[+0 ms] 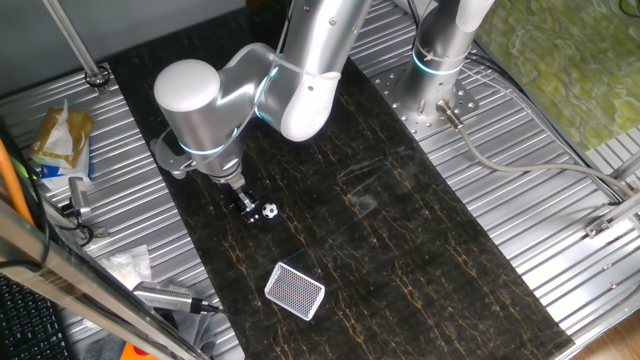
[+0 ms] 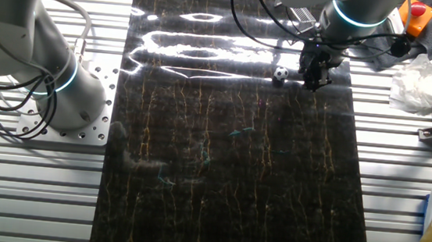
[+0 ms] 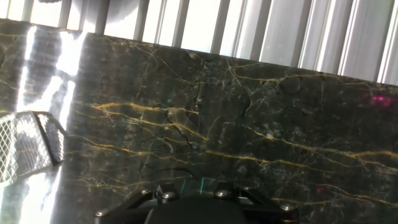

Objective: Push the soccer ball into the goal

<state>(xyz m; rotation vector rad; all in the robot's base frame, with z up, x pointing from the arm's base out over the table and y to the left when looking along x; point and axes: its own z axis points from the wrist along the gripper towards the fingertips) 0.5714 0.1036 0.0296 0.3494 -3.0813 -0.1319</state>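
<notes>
Fingers just beside soccer ball, their spread unclear, goal cut off in hand view.

soccer ball just beside gripper; goal nearer the camera

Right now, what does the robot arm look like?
The arm is shiny silver with fat rounded joints, a smooth white cap on one joint, and glowing light-blue rings between segments. Its gripper is small and black, much thinner than the arm. A grey cable runs from the base.
</notes>
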